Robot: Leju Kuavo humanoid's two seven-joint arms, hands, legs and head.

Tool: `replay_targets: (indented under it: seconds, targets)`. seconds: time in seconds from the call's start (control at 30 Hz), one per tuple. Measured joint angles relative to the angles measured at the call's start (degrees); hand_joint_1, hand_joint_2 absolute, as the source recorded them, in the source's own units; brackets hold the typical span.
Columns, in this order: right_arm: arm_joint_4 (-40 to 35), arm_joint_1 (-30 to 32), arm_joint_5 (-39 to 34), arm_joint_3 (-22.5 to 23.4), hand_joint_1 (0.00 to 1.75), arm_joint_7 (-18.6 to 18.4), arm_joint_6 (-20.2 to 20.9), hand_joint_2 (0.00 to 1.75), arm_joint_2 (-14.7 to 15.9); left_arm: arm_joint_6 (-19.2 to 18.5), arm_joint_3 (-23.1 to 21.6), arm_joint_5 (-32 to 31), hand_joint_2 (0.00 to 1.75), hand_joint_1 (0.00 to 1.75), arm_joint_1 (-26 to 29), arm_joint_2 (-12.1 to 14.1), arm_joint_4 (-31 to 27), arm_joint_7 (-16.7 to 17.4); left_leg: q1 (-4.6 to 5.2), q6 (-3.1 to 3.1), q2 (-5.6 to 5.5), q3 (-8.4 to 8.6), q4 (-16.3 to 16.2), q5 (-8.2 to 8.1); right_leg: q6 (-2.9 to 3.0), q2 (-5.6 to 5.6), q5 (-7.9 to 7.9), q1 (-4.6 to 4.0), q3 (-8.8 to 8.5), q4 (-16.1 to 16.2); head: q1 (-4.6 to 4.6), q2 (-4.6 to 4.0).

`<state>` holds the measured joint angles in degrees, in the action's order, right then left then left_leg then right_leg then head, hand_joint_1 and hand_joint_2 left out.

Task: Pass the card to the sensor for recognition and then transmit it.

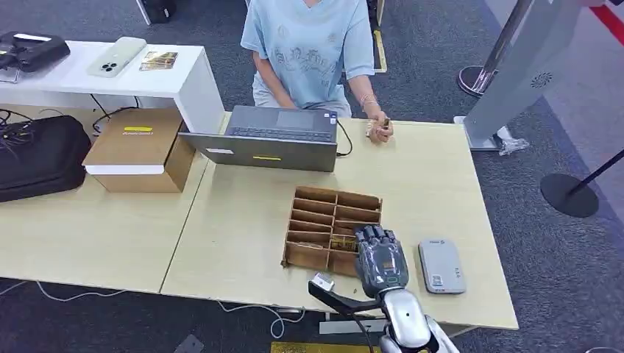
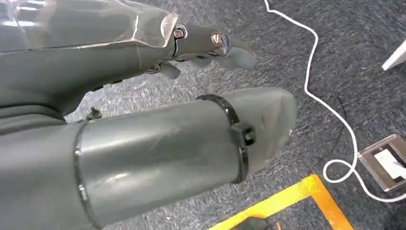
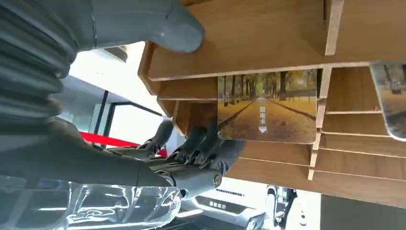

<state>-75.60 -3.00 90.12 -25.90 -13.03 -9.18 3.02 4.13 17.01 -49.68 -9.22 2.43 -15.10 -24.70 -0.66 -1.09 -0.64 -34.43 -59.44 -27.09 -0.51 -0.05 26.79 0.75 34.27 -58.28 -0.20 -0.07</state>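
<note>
Right now I am at the first step, as I judge it: taking a card out of the rack, with the pass to the sensor not yet begun.

Largest first, a pale wooden surface (image 1: 441, 191) carries everything. On it sits a brown rack (image 1: 332, 229) of small compartments, and just to its right, apart from it, lies a flat grey sensor (image 1: 441, 266). Across the surface a person sits at a laptop (image 1: 268, 138).

My right hand (image 1: 380, 259) hangs over the rack's near right corner, back of the hand up, fingers pointing level and forward over the compartments. In the right wrist view the card (image 3: 268, 106), printed with a tree-lined avenue, stands in a slot between the dividers. My dark fingertips (image 3: 210, 143) touch its edge, and my thumb (image 3: 158, 24) rests against the rack's outer wall. The fingers are part curled, but I cannot tell whether they have a firm hold of the card.

My left hand (image 2: 201, 43) hangs by my side over grey carpet, fingers loosely apart, holding nothing.

Next I would need to pinch the card securely, lift it straight out of the slot, then carry it right to the sensor.
</note>
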Motion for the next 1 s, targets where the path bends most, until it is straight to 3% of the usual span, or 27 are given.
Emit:
replay_targets:
  seconds: [0.2, 0.57, 0.9, 1.0]
  targets:
    - [0.39, 0.00, 0.00, 0.04, 0.44, 0.79, -0.20, 1.75, 0.00, -0.52, 3.56, 2.99, 0.00, 0.00, 0.23, -0.50, 0.00, 0.15, 0.00, -0.01, 0.00, -0.01, 0.00, -0.01, 0.00, 0.00, 0.01, 0.00, 0.00, 0.00, -0.02, 0.00]
    - [0.68, -0.01, 0.00, 0.42, 0.33, 1.92, -0.46, 1.75, -0.26, -0.59, 8.46, 6.56, 0.00, 0.00, 0.52, -1.33, 0.00, 1.22, 0.00, -0.01, 0.00, -0.01, 0.00, -0.01, 0.00, 0.00, 0.01, 0.00, 0.00, 0.00, -0.02, 0.00]
    - [0.41, 0.11, 0.00, 1.47, 0.42, 1.90, -0.85, 1.75, -0.39, -0.72, 12.65, 9.60, 0.00, 0.00, 0.94, -2.08, 0.00, 2.12, 0.01, -0.01, 0.00, -0.01, 0.00, -0.01, -0.01, 0.00, 0.01, 0.01, 0.00, 0.01, 0.00, 0.00]
    - [-0.46, 0.35, -1.47, 2.32, 0.42, 4.33, -0.85, 1.75, -0.68, -1.09, 13.90, 10.51, 0.00, 0.00, 0.98, -2.32, 0.00, 2.54, 0.00, -0.01, 0.00, -0.01, 0.00, -0.01, -0.01, 0.00, 0.01, 0.01, 0.00, 0.01, -0.02, 0.00]
